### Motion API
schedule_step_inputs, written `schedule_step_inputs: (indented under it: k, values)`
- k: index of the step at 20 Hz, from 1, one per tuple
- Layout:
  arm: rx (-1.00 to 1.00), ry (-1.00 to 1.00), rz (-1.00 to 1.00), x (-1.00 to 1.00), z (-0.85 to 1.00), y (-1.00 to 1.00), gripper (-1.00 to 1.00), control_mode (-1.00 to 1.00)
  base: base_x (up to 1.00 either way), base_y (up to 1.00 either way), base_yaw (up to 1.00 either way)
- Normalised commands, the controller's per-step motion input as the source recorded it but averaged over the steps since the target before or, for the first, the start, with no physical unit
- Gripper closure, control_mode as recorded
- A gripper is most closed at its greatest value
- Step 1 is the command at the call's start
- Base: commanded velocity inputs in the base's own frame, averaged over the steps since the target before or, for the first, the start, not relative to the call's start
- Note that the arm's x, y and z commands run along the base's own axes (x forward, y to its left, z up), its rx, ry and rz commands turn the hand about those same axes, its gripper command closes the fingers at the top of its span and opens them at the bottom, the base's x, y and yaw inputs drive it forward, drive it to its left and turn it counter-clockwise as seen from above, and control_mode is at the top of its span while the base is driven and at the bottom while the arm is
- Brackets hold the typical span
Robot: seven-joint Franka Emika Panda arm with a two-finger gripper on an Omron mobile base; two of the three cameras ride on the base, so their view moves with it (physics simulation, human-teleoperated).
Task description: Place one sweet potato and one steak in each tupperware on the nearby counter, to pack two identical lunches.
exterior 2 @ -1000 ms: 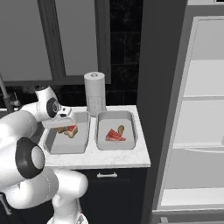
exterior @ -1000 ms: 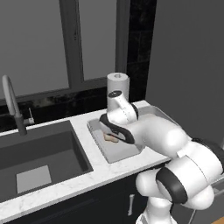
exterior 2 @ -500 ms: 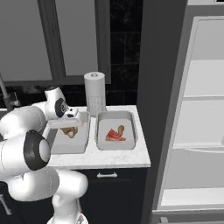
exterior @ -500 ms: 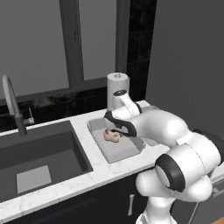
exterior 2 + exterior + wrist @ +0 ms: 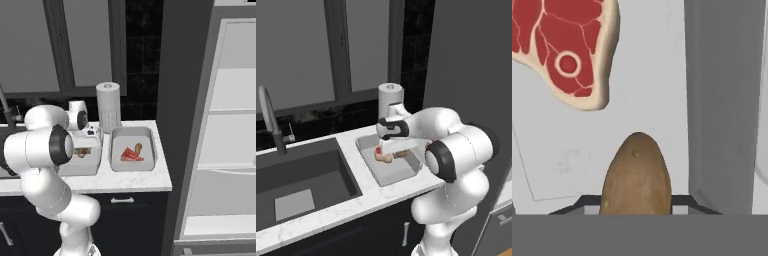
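My gripper [image 5: 636,201] is shut on a brown sweet potato [image 5: 637,170], low inside the left tupperware [image 5: 397,177]. A red steak [image 5: 567,45] with a pale fat edge lies on that tub's floor just beyond the tuber. The tub's grey wall [image 5: 722,100] rises to one side. In the right base view the white hand covers most of this tupperware [image 5: 82,167]. The other tupperware [image 5: 152,150] sits beside it on the white counter [image 5: 125,180] and holds a steak [image 5: 131,156] and a sweet potato [image 5: 138,148].
A paper towel roll [image 5: 108,105] stands just behind the two tubs. The dark sink [image 5: 301,175] with its faucet [image 5: 271,120] lies left of them. A tall dark grey panel [image 5: 230,125] closes off the counter's right end.
The hand has turned and moved to the right over the left tupperware with the sweet potato still in its grip, and the elbow has swung round. The other tub's contents have not moved.
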Motion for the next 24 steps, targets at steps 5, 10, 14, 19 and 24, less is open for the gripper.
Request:
schedule_step_inputs:
  k: [5,10,14,19,24]
  values:
    - [0.0,0.15,0.0,0.01,-0.6,0.2,1.0,-1.0,0.0,0.0,0.0]
    - [0.0,0.03,0.0,0.04,-0.29,0.01,1.0,-1.0,0.0,0.0,0.0]
    - [0.0,0.04,-0.01,0.45,-0.21,0.0,1.0,-1.0,0.0,0.0,0.0]
    - [0.0,0.01,-0.02,0.7,-0.03,0.0,1.0,-1.0,0.0,0.0,0.0]
    - [0.0,0.0,-0.02,0.36,0.0,0.0,1.0,-1.0,0.0,0.0,0.0]
